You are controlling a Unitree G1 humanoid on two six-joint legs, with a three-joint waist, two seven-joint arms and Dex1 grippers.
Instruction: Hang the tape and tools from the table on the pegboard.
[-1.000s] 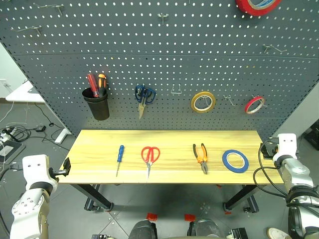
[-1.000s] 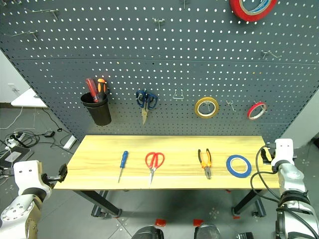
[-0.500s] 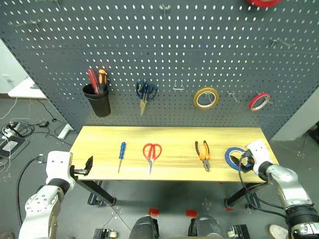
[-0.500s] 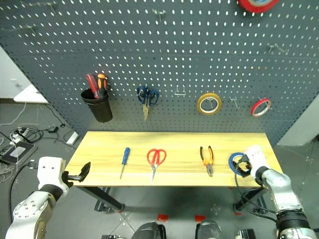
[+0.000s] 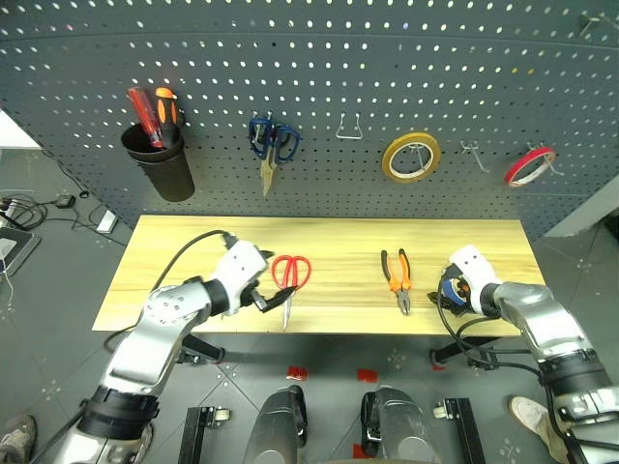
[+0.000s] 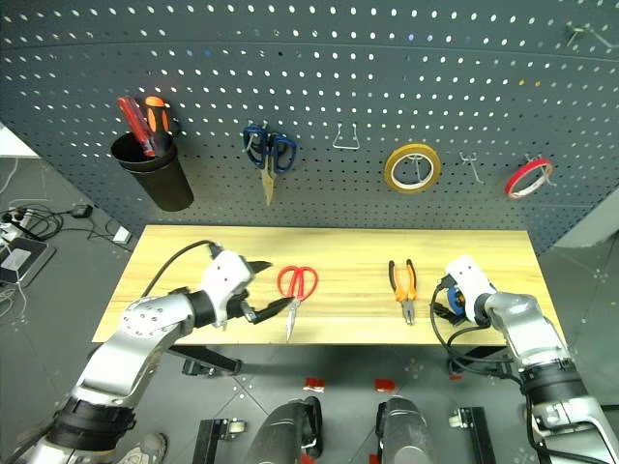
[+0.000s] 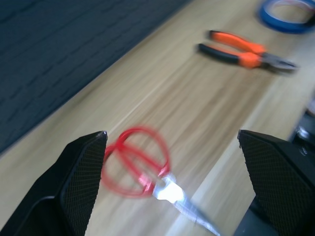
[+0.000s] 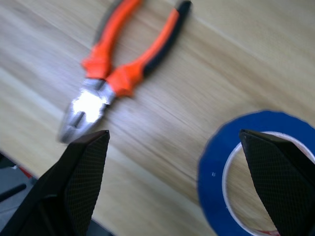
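Below the pegboard [image 5: 319, 87], the bench [image 5: 338, 237] carries red-handled scissors [image 5: 288, 275] and orange-and-black pliers [image 5: 396, 276] mid-top, blue tape [image 8: 256, 172] near its right edge under the wide-open, empty right end effector [image 5: 453, 293], the left end effector [image 6: 259, 307] equally spread, empty, beside the scissors.

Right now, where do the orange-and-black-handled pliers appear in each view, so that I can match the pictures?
Left eye view: the orange-and-black-handled pliers lie right of centre on the light wood table.
Right eye view: the same place, right of centre.
Left wrist view: far across the table, near the blue tape roll, pliers at.
Right wrist view: close by, beside the tape.
Shared landmark: the blue tape roll.
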